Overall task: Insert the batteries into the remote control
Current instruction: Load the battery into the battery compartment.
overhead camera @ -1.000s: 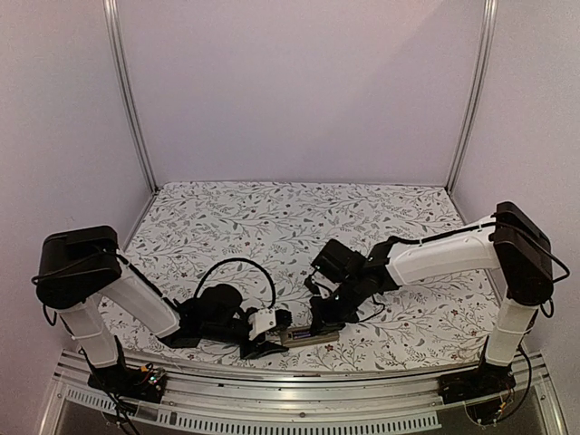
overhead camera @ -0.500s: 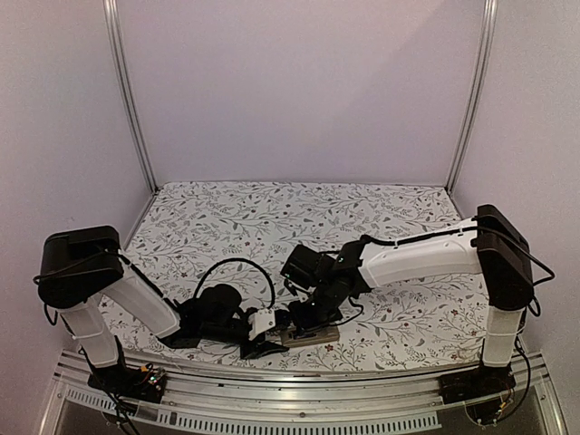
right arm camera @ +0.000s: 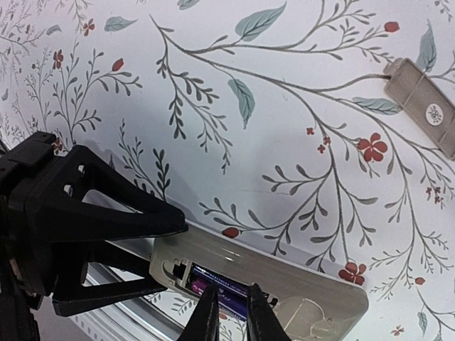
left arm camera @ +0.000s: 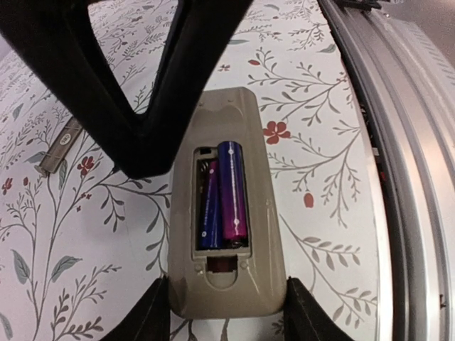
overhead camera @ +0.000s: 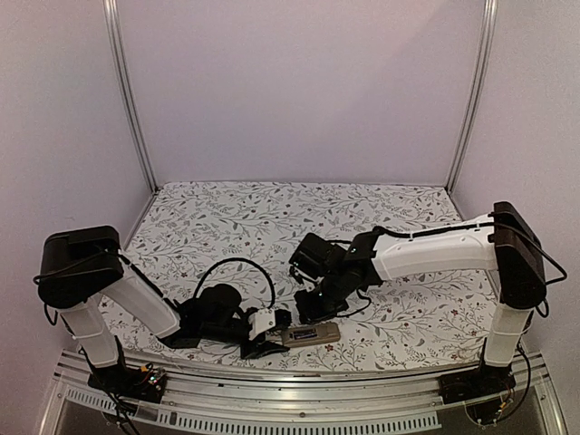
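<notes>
Floral table [overhead camera: 272, 217]; 2 batteries [left arm camera: 229, 192] in remote [left arm camera: 260, 177]

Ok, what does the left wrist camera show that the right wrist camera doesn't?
Left wrist only: the whole dark recess, holding both blue-purple cylindrical batteries side by side. Right wrist only: the black left gripper seen from outside, astride the greyish-tan rectangular remote control. Both: that remote, back up, and the small tan battery cover lying apart on the floral cloth.

Left arm [overhead camera: 145, 304] lay low, its gripper [left arm camera: 226, 314] clamping the remote [left arm camera: 261, 231]; right gripper [right arm camera: 233, 316] hovered, fingers [right arm camera: 207, 316] nearly together.
</notes>
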Tool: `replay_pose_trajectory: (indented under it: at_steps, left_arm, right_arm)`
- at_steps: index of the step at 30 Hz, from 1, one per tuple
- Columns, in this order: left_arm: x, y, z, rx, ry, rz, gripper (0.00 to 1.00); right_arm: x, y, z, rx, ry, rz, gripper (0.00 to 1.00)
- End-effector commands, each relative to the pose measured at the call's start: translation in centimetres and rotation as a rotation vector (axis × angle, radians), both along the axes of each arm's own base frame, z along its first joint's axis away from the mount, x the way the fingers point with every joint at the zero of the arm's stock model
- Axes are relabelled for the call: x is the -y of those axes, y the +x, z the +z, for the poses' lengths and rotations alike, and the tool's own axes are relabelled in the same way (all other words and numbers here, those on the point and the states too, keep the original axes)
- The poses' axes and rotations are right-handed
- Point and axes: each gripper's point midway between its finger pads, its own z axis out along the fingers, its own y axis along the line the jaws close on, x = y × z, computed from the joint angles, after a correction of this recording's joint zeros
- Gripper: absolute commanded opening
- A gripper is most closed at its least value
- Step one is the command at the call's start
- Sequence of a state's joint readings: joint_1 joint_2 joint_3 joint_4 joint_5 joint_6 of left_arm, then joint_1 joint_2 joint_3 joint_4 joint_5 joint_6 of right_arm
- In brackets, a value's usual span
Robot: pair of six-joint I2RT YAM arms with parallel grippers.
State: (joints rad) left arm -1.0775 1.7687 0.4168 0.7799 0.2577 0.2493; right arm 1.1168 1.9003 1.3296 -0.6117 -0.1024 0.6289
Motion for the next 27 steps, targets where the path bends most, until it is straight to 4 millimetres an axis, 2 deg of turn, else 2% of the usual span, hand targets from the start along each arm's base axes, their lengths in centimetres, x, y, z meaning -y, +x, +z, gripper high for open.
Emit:
replay_pose_trajectory:
  at_steps: [1, 4, 7, 15, 22, 27]
  left_arm:
    - [0.4, -0.4, 0.4, -0.004, -0.024, -0.017, 0.38]
    - [0.4, -0.4, 0.4, -0.004, -0.025, -0.013, 0.38]
    - [0.4, -0.4, 0.4, -0.003, -0.025, -0.009, 0.38]
    - [0.4, -0.4, 0.4, -0.003, -0.028, -0.005, 0.38]
    - [0.4, -0.4, 0.3, -0.006, -0.027, -0.004, 0.38]
    - [0.3, -0.3, 0.4, -0.008, -0.027, 0.003, 0.38]
  right_arm:
    - [1.3, 0.4, 2.2, 0.037, 0.021, -0.057, 0.14]
    - [2.6, -1.2, 0.8, -0.049, -0.027, -0.085, 0.16]
    - [3.0, -2.2, 0.1, -0.1, -0.037, -0.104, 0.19]
    - [2.6, -2.2, -1.0, -0.125, -0.078, -0.089, 0.16]
    - [2.4, -2.4, -1.3, -0.138, -0.067, -0.081, 0.12]
    - [2.2, -2.3, -1.6, -0.138, -0.069, -0.077, 0.06]
